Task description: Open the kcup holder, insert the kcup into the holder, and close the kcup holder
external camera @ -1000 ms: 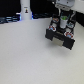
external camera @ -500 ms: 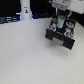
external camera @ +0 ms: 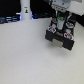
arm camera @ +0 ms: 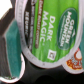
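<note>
Here's the end effector poised right over the kcup holder, which sits on the white worktop toward the exterior view's right, and the drawer looks pulled open, so by my read the opening step is done. The kcup fills the wrist view, green lid with its pale rim, and the fingers look clamped on it (a teal pad presses against its side). A red-and-white pod peeks in just beside it, apparently already seated in the drawer. So the insert looks underway but not finished: the pod has yet to be let go into a slot, and the drawer then needs pushing shut. The tall white robot part stands well apart.
</note>
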Motion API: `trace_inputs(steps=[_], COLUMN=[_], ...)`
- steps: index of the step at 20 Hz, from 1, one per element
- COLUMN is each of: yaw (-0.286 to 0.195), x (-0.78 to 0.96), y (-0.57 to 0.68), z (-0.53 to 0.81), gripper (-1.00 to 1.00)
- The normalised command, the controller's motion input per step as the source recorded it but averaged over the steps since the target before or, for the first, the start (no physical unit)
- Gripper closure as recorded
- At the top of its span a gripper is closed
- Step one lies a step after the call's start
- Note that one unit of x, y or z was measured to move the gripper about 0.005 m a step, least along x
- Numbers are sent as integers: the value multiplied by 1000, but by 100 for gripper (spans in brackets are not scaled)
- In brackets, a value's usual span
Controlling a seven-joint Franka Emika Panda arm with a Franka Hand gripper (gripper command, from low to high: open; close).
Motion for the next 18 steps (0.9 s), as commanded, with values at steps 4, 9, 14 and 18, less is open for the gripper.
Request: trace_inputs(steps=[4,9,14,18], yaw=[-5,0,17,16], x=[0,66,8,-41], y=[0,67,-1,-51], z=[215,305,-187,-352], gripper=[100,100,100,100])
